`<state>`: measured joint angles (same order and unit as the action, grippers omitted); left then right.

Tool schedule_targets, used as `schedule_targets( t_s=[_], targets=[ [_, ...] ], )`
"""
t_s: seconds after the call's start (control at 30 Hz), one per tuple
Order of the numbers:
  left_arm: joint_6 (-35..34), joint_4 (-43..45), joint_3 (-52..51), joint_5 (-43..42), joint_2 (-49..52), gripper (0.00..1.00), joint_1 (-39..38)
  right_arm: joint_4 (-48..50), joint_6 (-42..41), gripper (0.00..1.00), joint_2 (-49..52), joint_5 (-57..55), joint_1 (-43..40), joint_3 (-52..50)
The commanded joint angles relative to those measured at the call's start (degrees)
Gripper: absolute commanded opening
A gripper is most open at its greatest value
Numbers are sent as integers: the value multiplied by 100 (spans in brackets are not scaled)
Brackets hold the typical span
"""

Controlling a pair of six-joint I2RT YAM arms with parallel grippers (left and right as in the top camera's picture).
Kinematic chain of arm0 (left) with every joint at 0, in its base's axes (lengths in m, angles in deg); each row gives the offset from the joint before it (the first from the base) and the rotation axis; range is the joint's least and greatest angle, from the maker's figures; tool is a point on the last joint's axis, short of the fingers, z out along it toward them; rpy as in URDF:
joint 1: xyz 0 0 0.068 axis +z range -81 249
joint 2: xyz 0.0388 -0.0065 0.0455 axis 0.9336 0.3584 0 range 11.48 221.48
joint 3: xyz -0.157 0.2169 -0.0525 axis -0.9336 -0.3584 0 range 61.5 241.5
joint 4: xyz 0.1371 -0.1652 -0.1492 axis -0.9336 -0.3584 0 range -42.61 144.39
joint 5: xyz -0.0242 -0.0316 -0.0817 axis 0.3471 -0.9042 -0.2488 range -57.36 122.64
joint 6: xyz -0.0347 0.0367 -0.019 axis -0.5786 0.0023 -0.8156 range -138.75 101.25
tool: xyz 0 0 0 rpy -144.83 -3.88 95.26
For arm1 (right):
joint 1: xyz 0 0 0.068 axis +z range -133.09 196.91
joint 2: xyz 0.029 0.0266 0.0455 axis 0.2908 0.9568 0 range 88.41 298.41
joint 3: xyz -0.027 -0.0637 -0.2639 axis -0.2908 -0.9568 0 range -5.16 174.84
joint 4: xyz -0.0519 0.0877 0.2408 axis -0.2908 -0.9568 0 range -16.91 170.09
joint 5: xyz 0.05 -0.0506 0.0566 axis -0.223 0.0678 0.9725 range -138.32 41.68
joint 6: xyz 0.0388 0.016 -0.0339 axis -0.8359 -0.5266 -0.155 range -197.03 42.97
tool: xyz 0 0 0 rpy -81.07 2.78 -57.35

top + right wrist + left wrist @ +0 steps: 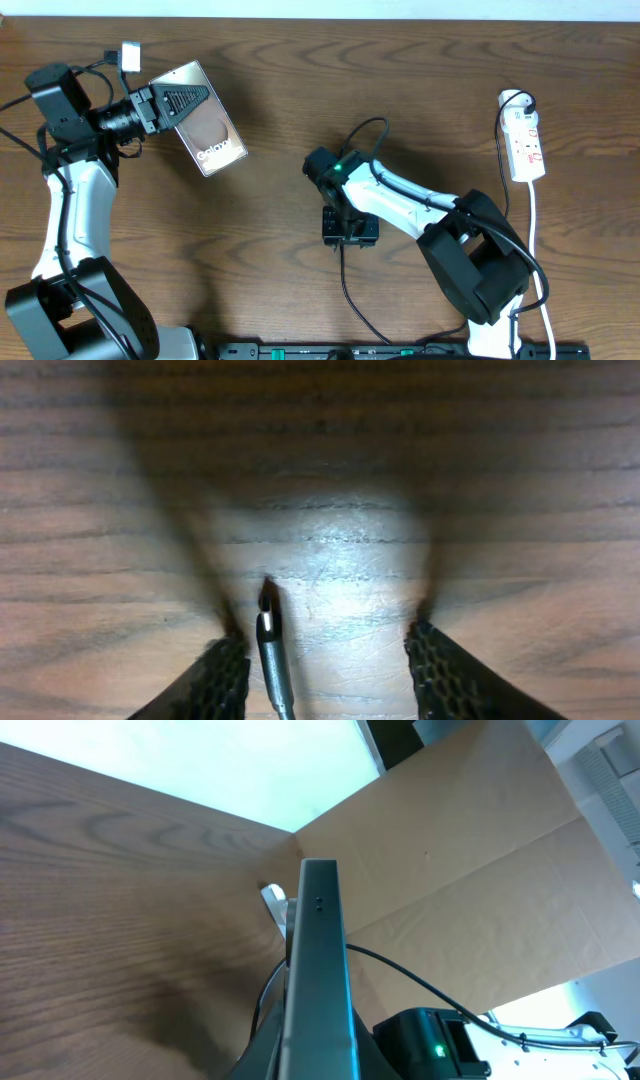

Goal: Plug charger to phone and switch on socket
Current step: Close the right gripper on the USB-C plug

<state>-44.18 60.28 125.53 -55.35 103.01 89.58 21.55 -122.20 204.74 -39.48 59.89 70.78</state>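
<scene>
My left gripper [165,105] is shut on the phone [205,125], a bronze-grey slab with "Galaxy" lettering, held off the table at the upper left. In the left wrist view the phone [318,970] shows edge-on and hides the fingertips. At the table's centre my right gripper [350,228] points down at the wood. The charger's thin black cable [347,285] runs from it toward the front edge. In the right wrist view the plug tip [268,625] lies on the wood between the open jaws [325,655], close to the left finger [225,675] and well apart from the right finger [445,675].
The white socket strip [525,145] lies at the far right, its white cord [535,230] running toward the front edge. A small white piece [130,55] sits behind the left arm. A cardboard sheet [450,870] stands beyond the table.
</scene>
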Motion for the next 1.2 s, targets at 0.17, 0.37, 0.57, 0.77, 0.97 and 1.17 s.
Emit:
schedule_targets(
  t_s=[0.17,0.37,0.57,0.77,0.97,1.17],
  targets=[
    [33,22,-7,-136,-11,7,31,109,-245,32,219,-96,208,-22],
    [33,20,-7,-136,-11,7,31,107,-282,24,219,-98,210,-22],
    [33,20,-7,-136,-11,7,31,92,-282,21,219,-94,212,-22],
    [33,20,-7,-136,-11,8,31,85,-282,20,219,-76,212,-22],
    [33,20,-7,-136,-11,8,31,61,-306,17,221,-76,212,-22],
    [33,20,-7,-136,-11,7,31,48,-306,13,221,-76,212,-22]
  ],
)
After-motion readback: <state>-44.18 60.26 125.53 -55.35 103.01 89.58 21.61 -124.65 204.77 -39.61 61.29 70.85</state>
